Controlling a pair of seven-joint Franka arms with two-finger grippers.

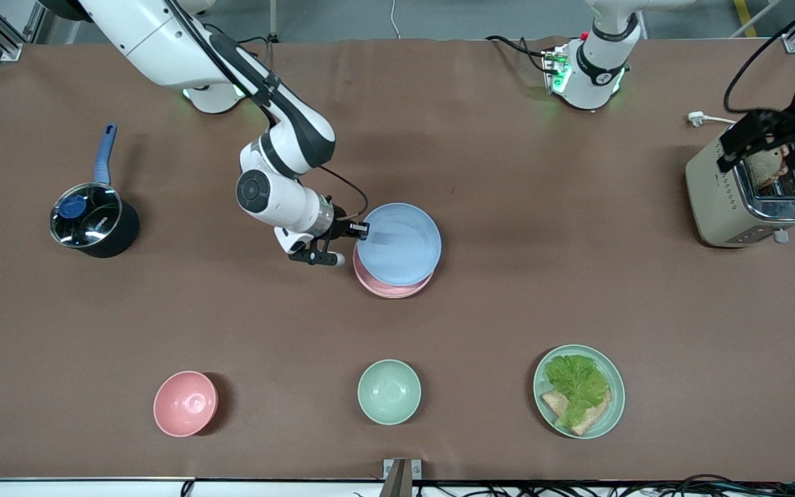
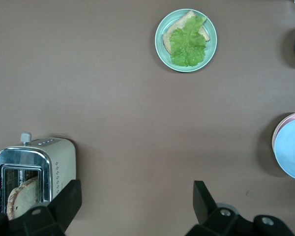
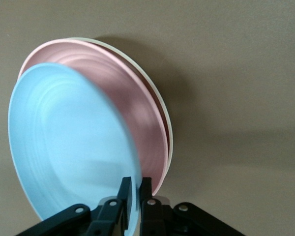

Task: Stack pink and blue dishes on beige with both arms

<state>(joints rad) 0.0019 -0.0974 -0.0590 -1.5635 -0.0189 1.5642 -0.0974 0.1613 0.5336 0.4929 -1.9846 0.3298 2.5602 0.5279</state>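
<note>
mid-table, your right gripper (image 3: 135, 196) pinches the blue plate's (image 1: 399, 243) rim, tilted over the pink plate (image 3: 132, 128) already on the beige plate (image 3: 160, 105); only lowering remains. left gripper (image 2: 135, 201) moves spread-fingered over the toaster (image 1: 749, 200).

Matte blue plate (image 1: 401, 243) and pink plate (image 3: 132, 113); glossy metal-topped toaster (image 1: 749, 200) (table (image 1: 508, 138) looks papery).
</note>
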